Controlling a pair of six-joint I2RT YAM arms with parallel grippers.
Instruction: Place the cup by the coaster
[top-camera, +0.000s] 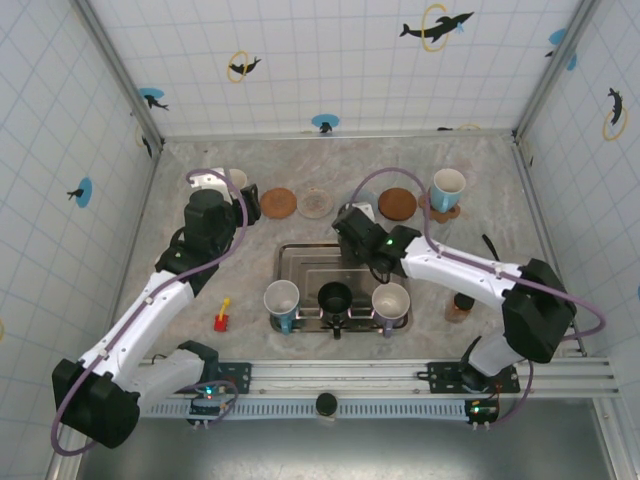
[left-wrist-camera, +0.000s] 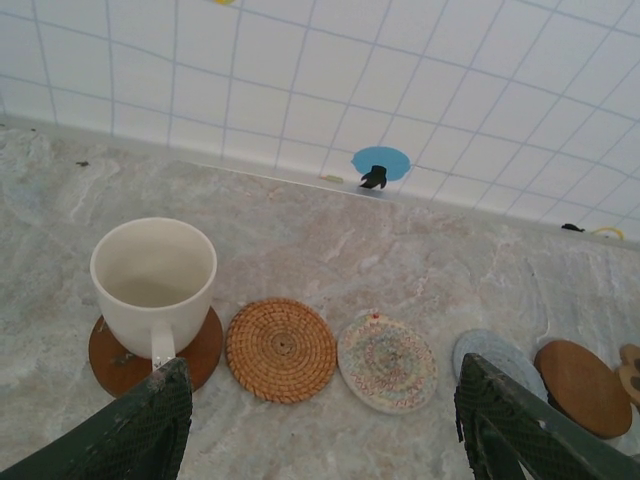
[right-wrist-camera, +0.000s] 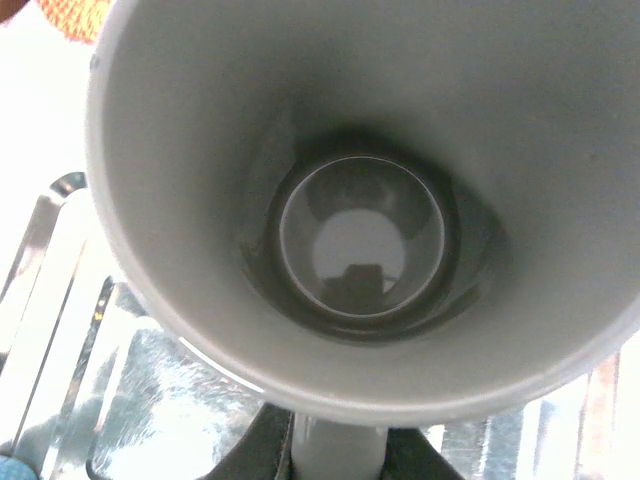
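Observation:
A grey cup (right-wrist-camera: 360, 230) hangs over the metal tray (right-wrist-camera: 60, 330), seen from above its mouth. My right gripper (right-wrist-camera: 340, 452) is shut on its handle. In the top view that gripper (top-camera: 352, 235) hovers at the tray's far edge, just short of a row of coasters. The row holds a woven coaster (left-wrist-camera: 280, 350), a pastel coaster (left-wrist-camera: 387, 362), a grey-blue coaster (left-wrist-camera: 500, 355) and a wooden coaster (left-wrist-camera: 582, 385). A white cup (left-wrist-camera: 155, 275) stands on a brown coaster (left-wrist-camera: 120, 360) at the row's left end. My left gripper (left-wrist-camera: 320, 440) is open and holds nothing, high in front of the row.
The tray (top-camera: 300, 262) holds a blue-and-white cup (top-camera: 282, 300), a black cup (top-camera: 335, 298) and a grey cup (top-camera: 390, 300). A blue cup (top-camera: 447, 190) stands on a coaster at the back right. A small red and yellow toy (top-camera: 221, 318) lies left of the tray.

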